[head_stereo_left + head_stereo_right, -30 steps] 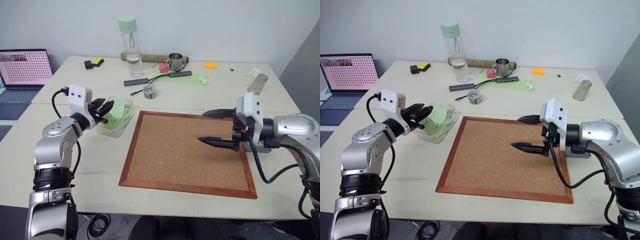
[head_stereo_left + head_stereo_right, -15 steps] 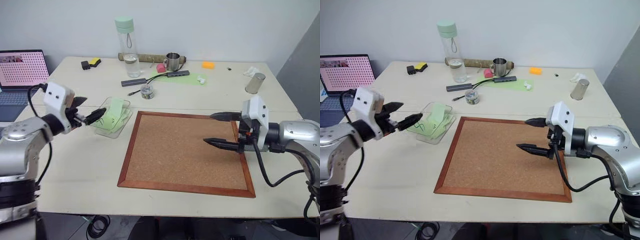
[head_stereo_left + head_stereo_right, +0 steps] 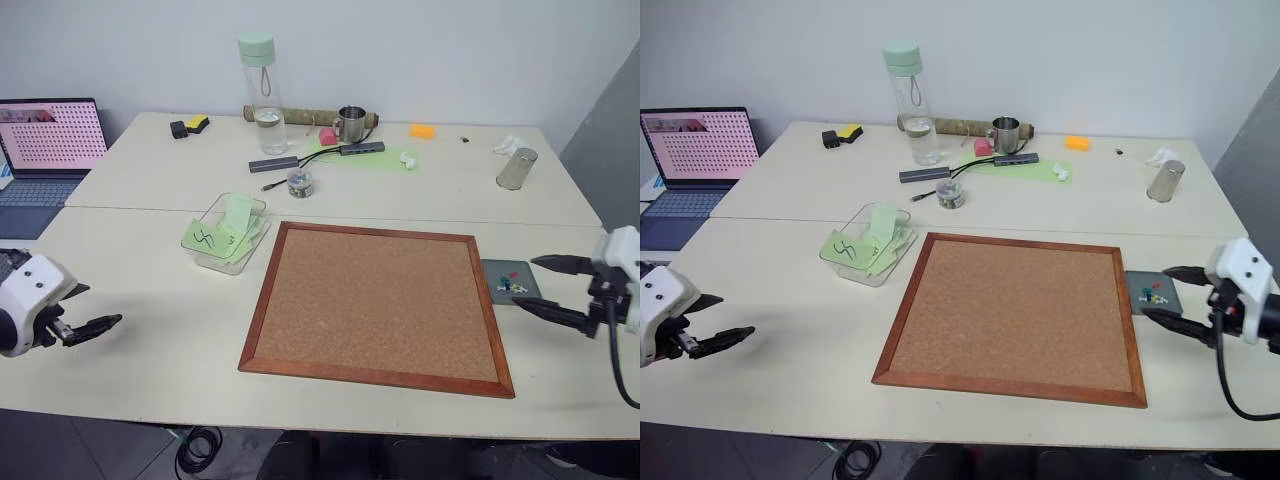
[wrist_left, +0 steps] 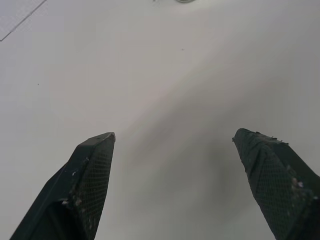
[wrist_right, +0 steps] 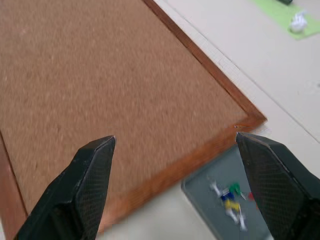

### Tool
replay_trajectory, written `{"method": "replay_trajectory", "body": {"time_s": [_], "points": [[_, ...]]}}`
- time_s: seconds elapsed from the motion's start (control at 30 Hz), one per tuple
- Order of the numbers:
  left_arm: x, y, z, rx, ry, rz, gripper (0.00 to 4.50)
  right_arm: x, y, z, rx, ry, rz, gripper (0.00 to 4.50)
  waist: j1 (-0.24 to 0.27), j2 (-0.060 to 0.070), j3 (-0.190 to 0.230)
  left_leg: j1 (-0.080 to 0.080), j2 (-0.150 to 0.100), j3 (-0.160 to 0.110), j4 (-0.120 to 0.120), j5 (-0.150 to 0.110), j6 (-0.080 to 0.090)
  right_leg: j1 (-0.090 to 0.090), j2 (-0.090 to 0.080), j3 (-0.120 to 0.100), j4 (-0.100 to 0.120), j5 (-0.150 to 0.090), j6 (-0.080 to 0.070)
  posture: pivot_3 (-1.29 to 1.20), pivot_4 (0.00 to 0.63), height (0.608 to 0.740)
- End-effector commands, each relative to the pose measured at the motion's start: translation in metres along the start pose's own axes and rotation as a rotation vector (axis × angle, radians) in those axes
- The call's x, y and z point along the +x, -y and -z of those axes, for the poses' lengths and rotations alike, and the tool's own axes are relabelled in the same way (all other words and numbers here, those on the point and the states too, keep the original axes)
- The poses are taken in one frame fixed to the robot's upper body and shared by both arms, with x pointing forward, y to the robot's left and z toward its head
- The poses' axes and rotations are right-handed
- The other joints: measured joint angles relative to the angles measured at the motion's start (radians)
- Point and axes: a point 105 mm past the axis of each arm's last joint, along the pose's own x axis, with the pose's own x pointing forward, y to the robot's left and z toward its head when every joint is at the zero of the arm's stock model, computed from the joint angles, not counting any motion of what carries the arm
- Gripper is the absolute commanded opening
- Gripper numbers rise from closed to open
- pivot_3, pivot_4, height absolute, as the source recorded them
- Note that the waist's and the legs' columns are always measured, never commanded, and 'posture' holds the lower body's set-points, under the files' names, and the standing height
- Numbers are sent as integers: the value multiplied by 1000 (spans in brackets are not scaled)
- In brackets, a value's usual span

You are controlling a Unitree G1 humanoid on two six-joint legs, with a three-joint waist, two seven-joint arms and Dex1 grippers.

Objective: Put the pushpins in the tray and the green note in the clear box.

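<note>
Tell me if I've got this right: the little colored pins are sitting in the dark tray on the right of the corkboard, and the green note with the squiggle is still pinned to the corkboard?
Not quite. The pins do sit in the dark tray right of the corkboard, but the green note is not on the board. The left eye view shows it in the clear box, left of the board, which is bare.

White wrist housings, black cable, and black tapered cross-hatched fingers (image 5: 90, 185) on each tool.
</note>
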Motion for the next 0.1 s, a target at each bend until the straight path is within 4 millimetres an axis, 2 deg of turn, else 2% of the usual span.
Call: {"method": "replay_trajectory", "body": {"time_s": [0.03, 0.1], "points": [[-8, -5, -10, 3, 55, -4, 4044, -14, 7, -4, -58, -11, 19, 4021, -1, 0, 0, 0, 0, 0, 0, 0, 0, 0, 0, 0, 0, 0, 0, 0, 150, 740], [-7, -3, -11, -28, 69, 11, 4044, -16, 8, 2, -70, -41, 12, 4021, -2, 0, 0, 0, 0, 0, 0, 0, 0, 0, 0, 0, 0, 0, 0, 0, 150, 740]]}}
